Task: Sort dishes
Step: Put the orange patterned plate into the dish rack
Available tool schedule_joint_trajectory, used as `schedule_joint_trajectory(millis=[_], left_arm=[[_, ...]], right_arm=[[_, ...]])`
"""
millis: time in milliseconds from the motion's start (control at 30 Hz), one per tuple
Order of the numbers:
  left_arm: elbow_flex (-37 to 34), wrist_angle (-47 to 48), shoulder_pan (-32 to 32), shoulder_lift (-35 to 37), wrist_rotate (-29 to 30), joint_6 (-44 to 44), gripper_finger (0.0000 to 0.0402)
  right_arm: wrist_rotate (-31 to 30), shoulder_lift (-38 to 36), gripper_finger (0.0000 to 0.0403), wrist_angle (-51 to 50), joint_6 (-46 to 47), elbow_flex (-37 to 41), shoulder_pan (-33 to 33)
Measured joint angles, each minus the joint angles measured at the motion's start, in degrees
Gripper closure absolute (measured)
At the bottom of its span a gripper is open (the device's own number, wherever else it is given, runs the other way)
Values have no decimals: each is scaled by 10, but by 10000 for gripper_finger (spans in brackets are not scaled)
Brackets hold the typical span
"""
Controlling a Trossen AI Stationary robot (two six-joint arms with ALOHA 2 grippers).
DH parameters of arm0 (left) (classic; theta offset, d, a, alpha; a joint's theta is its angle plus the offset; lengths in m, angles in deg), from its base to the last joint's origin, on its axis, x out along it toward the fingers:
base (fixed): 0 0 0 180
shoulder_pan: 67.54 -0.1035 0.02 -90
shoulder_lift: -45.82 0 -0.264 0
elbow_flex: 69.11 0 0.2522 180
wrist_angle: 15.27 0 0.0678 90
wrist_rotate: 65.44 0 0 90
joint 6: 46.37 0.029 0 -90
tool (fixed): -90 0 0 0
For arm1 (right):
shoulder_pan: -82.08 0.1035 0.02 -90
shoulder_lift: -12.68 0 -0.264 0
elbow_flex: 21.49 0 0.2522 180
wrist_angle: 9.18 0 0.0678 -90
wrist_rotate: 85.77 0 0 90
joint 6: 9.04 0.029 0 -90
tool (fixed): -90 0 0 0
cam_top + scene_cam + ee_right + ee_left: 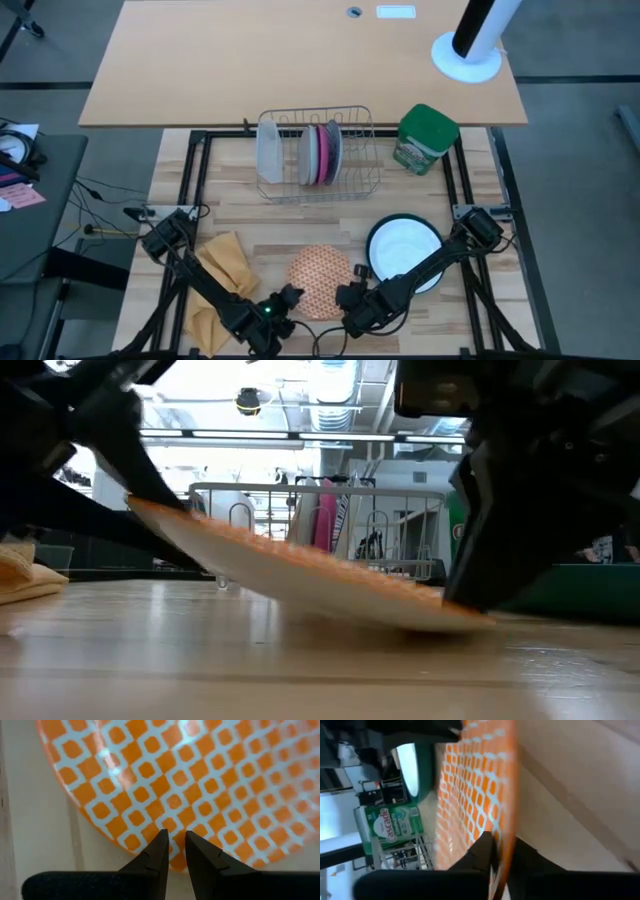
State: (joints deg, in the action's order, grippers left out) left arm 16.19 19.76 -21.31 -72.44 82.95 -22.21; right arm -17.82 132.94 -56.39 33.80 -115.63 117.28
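**Between both grippers: patterned plate tilted on the table**

From above, the patterned plate (pixel 320 281) lies between the left gripper (pixel 291 297) and right gripper (pixel 347 296). Low down, one edge is raised. Wrist views: left fingers (pixel 482 851) pinch its rim; right fingers (pixel 159 851) stand slightly parted, touching it.

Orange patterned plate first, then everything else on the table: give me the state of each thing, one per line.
Orange patterned plate: tilted, left edge raised, right edge on the table.
Left gripper: fingers shut on the plate's raised edge.
Right gripper: fingers nearly closed, tips on the plate's low edge.
White plate: lying flat.
Dish rack: holds grey and pink plates upright.
Green canister: upright.
Yellow cloth: crumpled.
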Motion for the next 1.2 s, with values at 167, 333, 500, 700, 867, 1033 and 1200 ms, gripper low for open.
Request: schedule_joint_trajectory(millis=[167, 333, 500, 700, 867, 1033, 1200], left_arm=[[-1, 7, 7, 16, 3, 25, 388], [-1, 4, 10, 20, 38, 112, 396], [-1, -1, 21, 19, 153, 263, 398], [8, -1, 29, 20, 214, 352, 398], [12, 19, 33, 20, 219, 376, 398], [57, 118, 35, 20, 214, 388, 398], [127, 233, 28, 21, 214, 385, 398]], right_arm=[[-4, -4, 333, -11, -23, -15, 2], [-29, -35, 333, -60, -50, -51, 15], [-153, -86, 333, -166, -17, -78, 46], [-334, -129, 333, -310, 134, -80, 94], [-409, -130, 333, -417, 263, -64, 122], [-409, -130, 333, -460, 336, -14, 115], [-408, -130, 333, -479, 337, 24, 93]])
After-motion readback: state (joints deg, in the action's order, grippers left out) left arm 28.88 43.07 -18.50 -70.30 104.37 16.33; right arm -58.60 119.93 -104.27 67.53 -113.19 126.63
